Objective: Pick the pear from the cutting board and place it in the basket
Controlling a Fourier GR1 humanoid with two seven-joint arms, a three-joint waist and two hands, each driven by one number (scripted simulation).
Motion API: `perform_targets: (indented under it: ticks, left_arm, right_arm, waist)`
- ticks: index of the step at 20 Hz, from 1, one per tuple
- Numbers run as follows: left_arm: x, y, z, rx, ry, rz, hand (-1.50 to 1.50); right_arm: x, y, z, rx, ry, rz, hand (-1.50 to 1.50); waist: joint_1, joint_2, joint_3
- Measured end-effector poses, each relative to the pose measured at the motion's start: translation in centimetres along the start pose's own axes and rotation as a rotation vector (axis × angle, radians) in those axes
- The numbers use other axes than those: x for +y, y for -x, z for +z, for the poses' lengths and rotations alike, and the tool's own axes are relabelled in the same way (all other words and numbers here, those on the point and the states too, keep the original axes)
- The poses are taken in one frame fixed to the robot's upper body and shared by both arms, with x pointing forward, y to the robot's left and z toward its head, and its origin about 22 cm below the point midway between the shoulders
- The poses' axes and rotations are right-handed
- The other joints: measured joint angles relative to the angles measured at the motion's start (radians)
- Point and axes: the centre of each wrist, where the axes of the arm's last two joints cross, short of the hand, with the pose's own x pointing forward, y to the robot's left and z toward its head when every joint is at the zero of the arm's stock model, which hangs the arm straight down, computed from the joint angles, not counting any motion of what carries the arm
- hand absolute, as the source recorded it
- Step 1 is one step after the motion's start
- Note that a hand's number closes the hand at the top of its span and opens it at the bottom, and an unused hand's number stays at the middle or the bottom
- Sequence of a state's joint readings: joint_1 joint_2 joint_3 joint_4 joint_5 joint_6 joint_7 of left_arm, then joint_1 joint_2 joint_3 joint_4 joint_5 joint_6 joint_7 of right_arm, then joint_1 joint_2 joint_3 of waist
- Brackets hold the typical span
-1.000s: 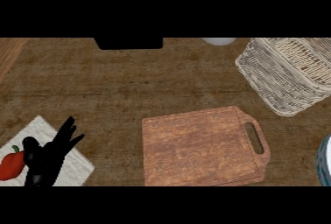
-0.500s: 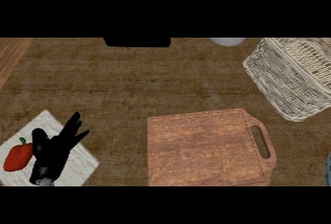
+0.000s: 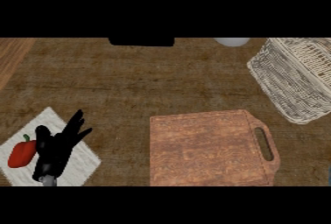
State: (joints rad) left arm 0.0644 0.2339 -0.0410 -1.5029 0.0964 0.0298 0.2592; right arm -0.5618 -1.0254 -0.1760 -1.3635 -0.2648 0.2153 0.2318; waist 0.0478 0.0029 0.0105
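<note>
Everything slid rightward in the head view over the last second, basket and board alike, and more of the red pepper came in at the left edge. That red bell pepper (image 3: 21, 153) lay on a white cloth (image 3: 81, 164) at lower left. Over the cloth hovered the left hand (image 3: 57, 148), fingers straight and spread, pointing up and right, holding nothing. Right of it sat the wooden cutting board (image 3: 203, 148), handle slot to the right, no pear on it. Upper right, the woven basket (image 3: 294, 78) stood tilted. The pear showed nowhere, so its axis could not be told.
</note>
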Motion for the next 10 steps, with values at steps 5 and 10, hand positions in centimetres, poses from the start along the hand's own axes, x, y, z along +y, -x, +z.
perform_targets:
  ticks: [5,10]
  left_arm:
    - [0.3,0.1,0.0,-0.011,0.009,0.003,0.00]
    - [0.1,0.3,0.2,-0.007,-0.008,0.003,0.00]
  right_arm:
    - [1.4,2.7,-2.3,0.045,-0.005,-0.083,1.50]
    - [2.7,6.0,-3.6,0.078,-0.023,-0.177,1.50]
  waist:
    - [0.001,0.001,-0.001]
    - [-0.004,0.000,0.001]
